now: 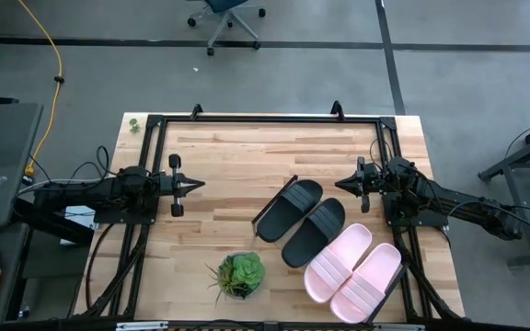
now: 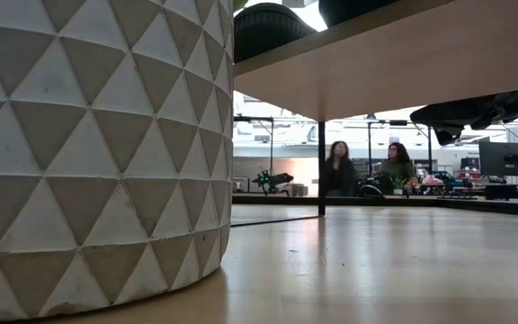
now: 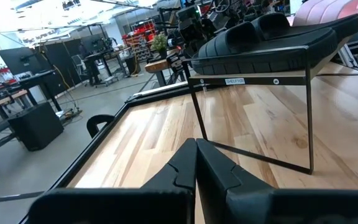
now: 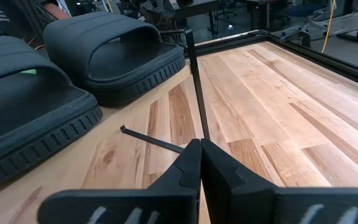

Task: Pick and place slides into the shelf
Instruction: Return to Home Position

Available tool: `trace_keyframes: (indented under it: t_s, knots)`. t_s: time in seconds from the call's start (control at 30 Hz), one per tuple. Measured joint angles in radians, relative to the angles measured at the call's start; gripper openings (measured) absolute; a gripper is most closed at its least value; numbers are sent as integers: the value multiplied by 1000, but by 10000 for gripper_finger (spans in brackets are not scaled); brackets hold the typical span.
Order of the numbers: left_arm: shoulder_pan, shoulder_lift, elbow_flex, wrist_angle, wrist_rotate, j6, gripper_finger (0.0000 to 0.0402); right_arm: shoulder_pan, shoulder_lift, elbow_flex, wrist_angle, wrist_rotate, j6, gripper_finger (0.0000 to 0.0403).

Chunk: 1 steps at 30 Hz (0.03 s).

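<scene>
All four slides were found on the shelf, laid side by side in one row. The two black slides were at the far-left end and the two pink slides at the near-right end. The shelf's long axis was set diagonally on the tabletop, from far left to near right, and its board was seen to be raised on a thin black frame. No slide was seen on the bare tabletop, so the placing was judged complete.

The right gripper was held just to the right of the black pair's far end, apart from it, with its fingers pressed together on nothing. The shelf lay to its near side. The left gripper was held well to the left of the shelf, pointed towards it, its fingers likewise closed and empty. The right arm was the nearer of the two. For a retreat to rest, it was judged that the right arm would best be drawn back rightwards, away from the black slides, so that the frame would not be brushed.

A potted plant stood near the tabletop's near edge, to the left of the shelf and apart from it.
</scene>
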Motion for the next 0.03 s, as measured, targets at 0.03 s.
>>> trace_keyframes:
  t_s: [0.03]
  knots:
    - [0, 0, 0, 0, 0, 0, 1, 0, 0, 0, 0, 0, 0, 0]
